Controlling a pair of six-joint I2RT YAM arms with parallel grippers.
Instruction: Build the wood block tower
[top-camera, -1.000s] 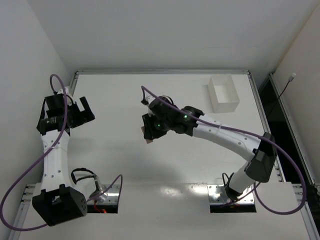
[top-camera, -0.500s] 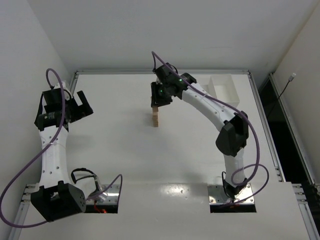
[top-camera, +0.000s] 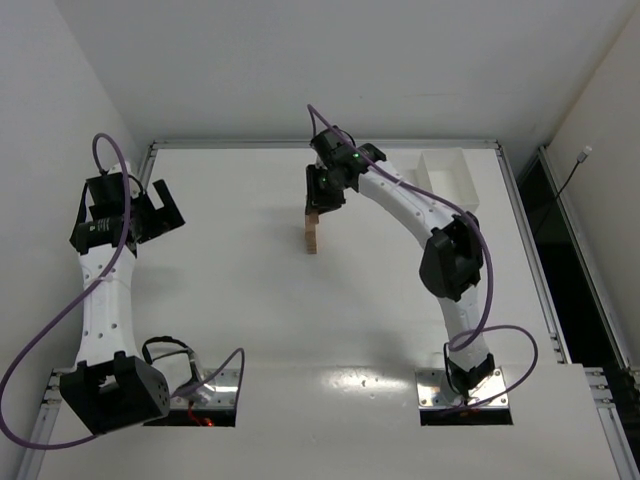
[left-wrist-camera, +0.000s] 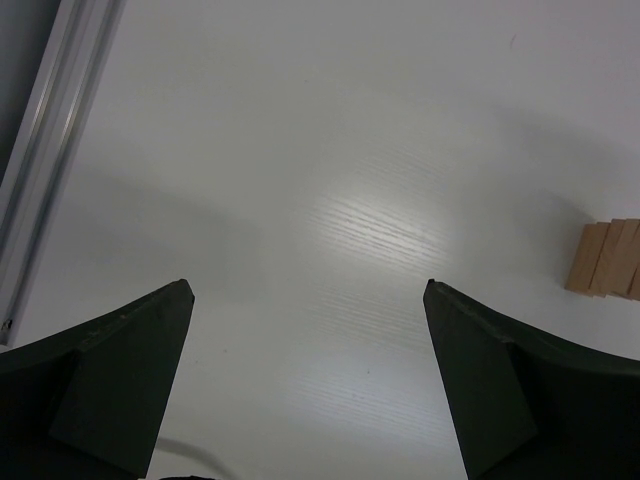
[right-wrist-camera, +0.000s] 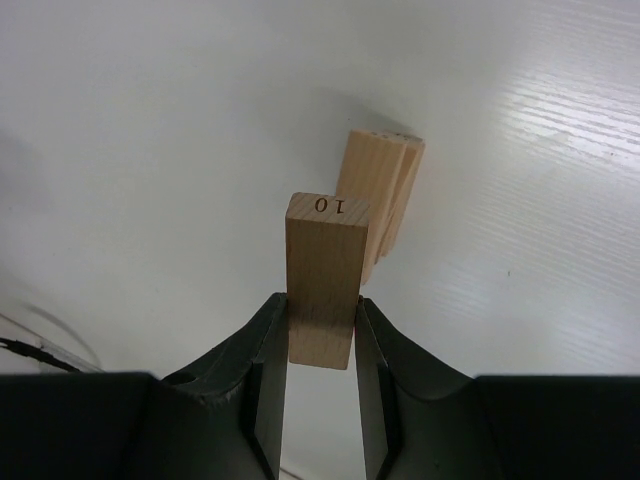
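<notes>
Top external: right tool (top-camera: 316, 204) gripping block (right-wrist-camera: 322, 270) clearly shifted; tower (top-camera: 311, 238) seemingly unchanged.

Colours at my right gripper (right-wrist-camera: 320, 305)
I see black fingers (right-wrist-camera: 265, 385), a pale-tan wood block (right-wrist-camera: 325, 262) stamped with dark digits, the grain-striped tan tower (right-wrist-camera: 385, 175) just beyond, and a white table (right-wrist-camera: 150, 150).

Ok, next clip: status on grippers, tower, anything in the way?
Left gripper open, empty, off to the side. Right gripper shut on a wood block, over the tower. No obstruction seen near it.
</notes>
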